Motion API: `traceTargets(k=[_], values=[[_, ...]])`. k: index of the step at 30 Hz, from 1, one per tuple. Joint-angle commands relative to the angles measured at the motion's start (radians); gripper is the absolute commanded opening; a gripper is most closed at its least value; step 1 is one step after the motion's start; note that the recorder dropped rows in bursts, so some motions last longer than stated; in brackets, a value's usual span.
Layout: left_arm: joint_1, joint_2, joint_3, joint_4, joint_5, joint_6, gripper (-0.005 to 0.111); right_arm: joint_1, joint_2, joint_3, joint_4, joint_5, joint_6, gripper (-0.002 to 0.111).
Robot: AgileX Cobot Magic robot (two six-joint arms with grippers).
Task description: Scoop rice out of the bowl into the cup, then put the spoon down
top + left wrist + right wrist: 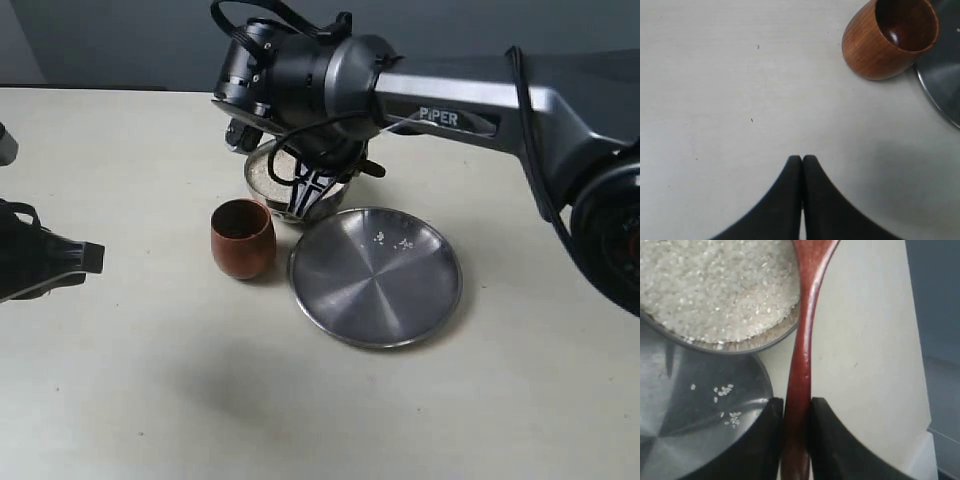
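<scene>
The right gripper [797, 402] is closed on the spoon [802, 355]. Its 2 black fingers [832, 440] press the thin red-brown handle from both sides, and the handle fills the gap between them. The handle runs from the fingers past the rim of the bowl [747, 346], very close to it. The end with the scoop becomes wider just at the edge of the right wrist view, beside the rice [715, 285]. If the scoop is in the rice or only above it, I cannot tell.

The rice fills the bowl nearly up to the rim. In the exterior view the right arm reaches across the middle and hangs over the bowl, so it hides most of the bowl there, and the spoon does not show clearly.

The cup [242, 238] stands upright on the table [150, 380], just beside the bowl on the left, and near the plate [375, 300]. Its inside looks dark; I see no rice in it.

The plate lies flat in front of the bowl. Some loose grains [392, 240] lie on it, on the part near the bowl.

The left gripper [802, 165] is closed with nothing between its tips, which touch each other. It stays at the left edge of the table, apart from the cup.
</scene>
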Motion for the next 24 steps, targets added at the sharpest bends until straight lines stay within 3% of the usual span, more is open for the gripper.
traceTargets(k=[1, 6, 13, 24], values=[[-0.003, 0.003, -0.005, 0.006, -0.003, 0.001, 0.000, -0.021, 0.005, -0.006, 0.027, 0.004, 0.020, -0.001], [-0.003, 0.003, -0.005, 0.006, -0.008, 0.001, 0.000, -0.035, 0.005, 0.004, 0.112, 0.004, 0.020, -0.001], [-0.003, 0.003, -0.005, 0.006, -0.008, 0.001, 0.000, -0.035, -0.008, 0.142, 0.017, 0.004, 0.068, -0.001], [-0.003, 0.003, -0.005, 0.006, -0.008, 0.001, 0.000, -0.011, -0.028, 0.142, 0.023, 0.004, 0.084, -0.001]])
